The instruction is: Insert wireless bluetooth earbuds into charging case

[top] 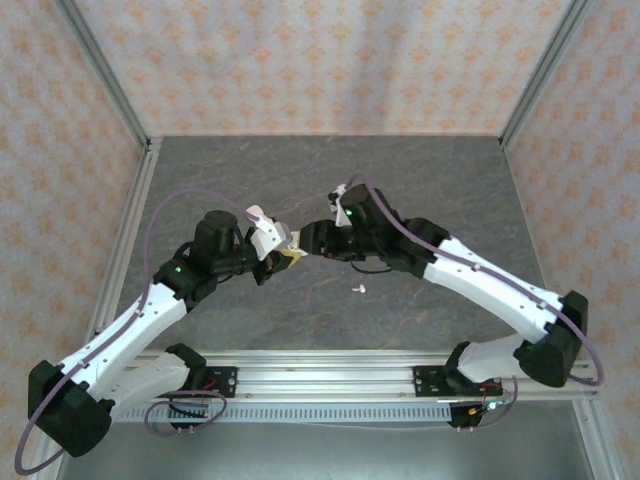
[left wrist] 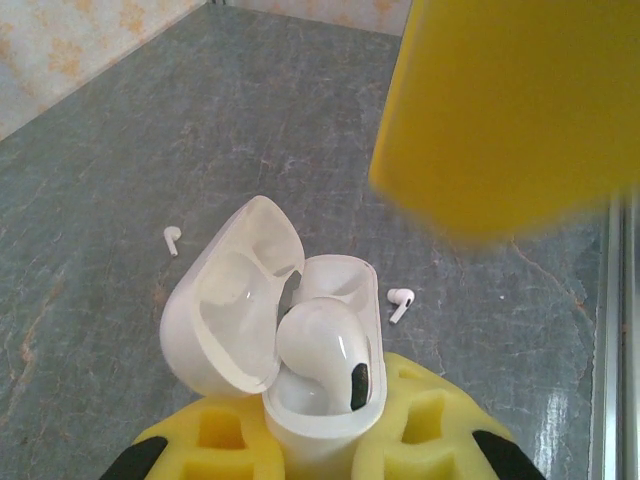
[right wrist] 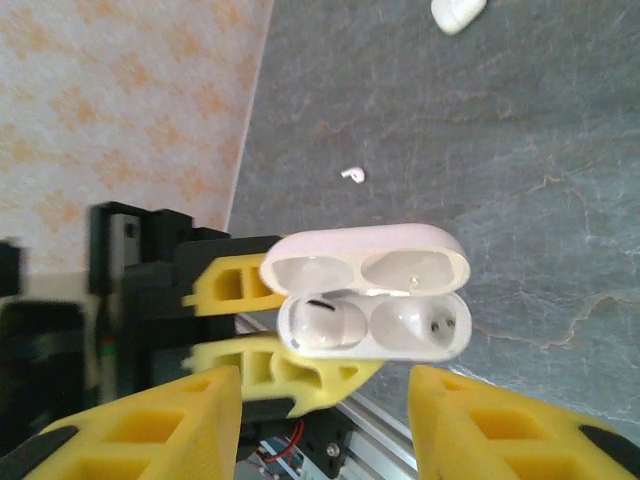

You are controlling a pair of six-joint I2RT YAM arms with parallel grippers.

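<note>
The left gripper (left wrist: 315,435) pinches the base of a white charging case (left wrist: 235,300) between its yellow fingers, holding it above the grey table (left wrist: 150,130) with the lid hinged open. One earbud (left wrist: 322,345) sits in a socket of the case, its rounded head above the rim. The right gripper (right wrist: 325,405) faces the case with jaws spread and holding nothing, the case just beyond its fingertips, while a loose earbud (left wrist: 400,303) and a second loose earbud (left wrist: 172,239) lie on the table on either side of the case, apart from both grippers
</note>
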